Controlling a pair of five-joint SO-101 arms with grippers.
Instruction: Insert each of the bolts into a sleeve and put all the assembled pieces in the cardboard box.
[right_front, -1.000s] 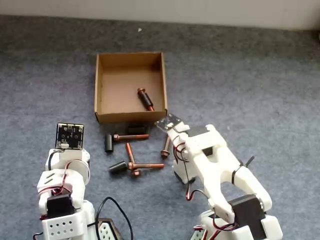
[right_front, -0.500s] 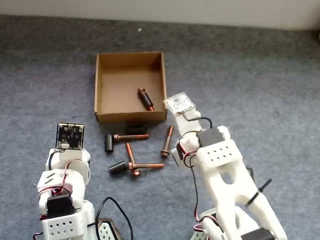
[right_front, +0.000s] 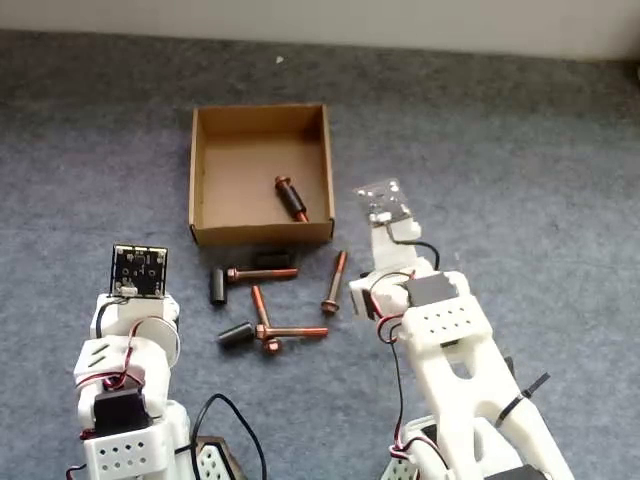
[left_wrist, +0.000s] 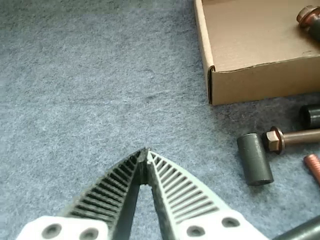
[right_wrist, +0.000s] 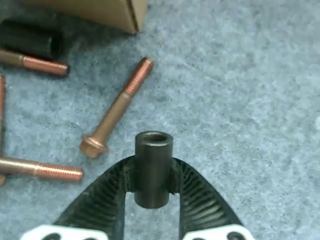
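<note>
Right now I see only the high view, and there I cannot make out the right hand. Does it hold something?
Observer: Yes. In the right wrist view the right hand is shut on a dark sleeve.
Operator: Is this sleeve already filled?
Observer: No. The end that shows is an open hole, with nothing sticking out.
Operator: And the left hand?
Observer: The left hand is shut and empty, over bare carpet.

No legible txt, labels or nos. anywhere
</note>
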